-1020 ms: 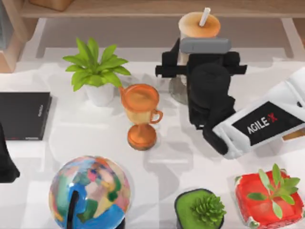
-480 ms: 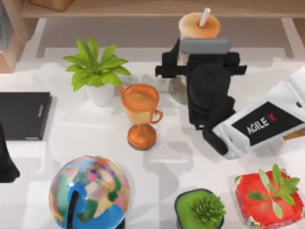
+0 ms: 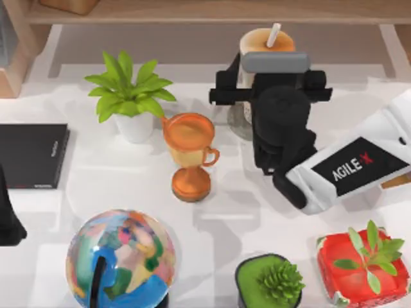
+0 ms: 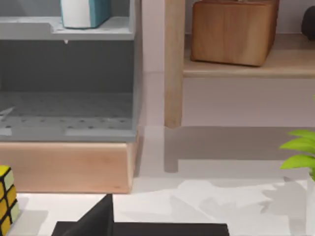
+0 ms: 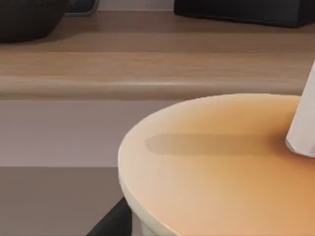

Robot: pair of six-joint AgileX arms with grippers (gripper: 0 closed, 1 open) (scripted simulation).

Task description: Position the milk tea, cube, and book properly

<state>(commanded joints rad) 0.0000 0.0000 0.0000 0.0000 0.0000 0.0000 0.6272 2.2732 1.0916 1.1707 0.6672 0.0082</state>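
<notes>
The milk tea (image 3: 266,40), a tall cup with a beige-orange lid and white straw, stands at the table's back right of centre. My right gripper (image 3: 268,82) has just opened slightly around its body just under the lid. The right wrist view looks closely across the milk tea's lid (image 5: 216,162) and straw (image 5: 302,125). The cube (image 4: 6,200), with yellow and white faces, lies on the table by a wooden cabinet base. The teal-blue book (image 4: 81,12) stands on a grey shelf. My left arm (image 3: 8,218) is parked at the table's left edge.
An orange goblet (image 3: 188,154) and a potted plant (image 3: 131,99) stand left of the milk tea. A thin black book (image 3: 32,155) lies at the left. A globe (image 3: 119,256), a green succulent pot (image 3: 270,279) and a red pot (image 3: 363,266) line the front. A wooden box (image 4: 231,29) sits on a shelf.
The milk tea's lid looks smaller and sits slightly lower in the top view, so the cup has sunk a little in my right gripper. The left arm has not moved.
</notes>
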